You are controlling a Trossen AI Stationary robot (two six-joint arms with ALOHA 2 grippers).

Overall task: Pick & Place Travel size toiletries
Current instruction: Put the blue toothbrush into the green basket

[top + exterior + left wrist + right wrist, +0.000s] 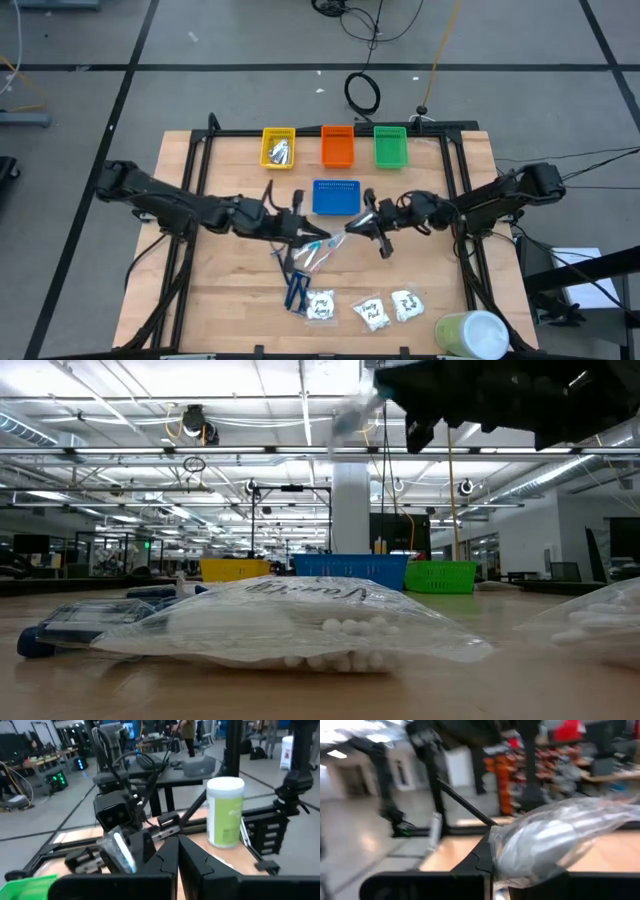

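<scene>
Both arms reach in over the middle of the wooden tabletop, their hands close together just in front of the blue tray. The right hand is clamped shut on a clear plastic packet; in the right wrist view the crinkled film bulges out from between the closed fingers, and in the left wrist view the same packet hangs from that hand, lifted off the tabletop. The left hand has its fingers pressed together with nothing between them, as the left wrist view shows. Just below the two hands in the high view lie a slim light-blue-and-white stick pack and dark blue razors, and nearer the front edge three white sachets with dark print sit in a row. In the low view one clear bag with small white pieces inside lies flat in the foreground, the blue razors beside it. The yellow tray at the back holds small silvery packets; the orange tray and green tray stand next to it in a line. A pale green-and-white cylinder stands at the tabletop's front right corner.
</scene>
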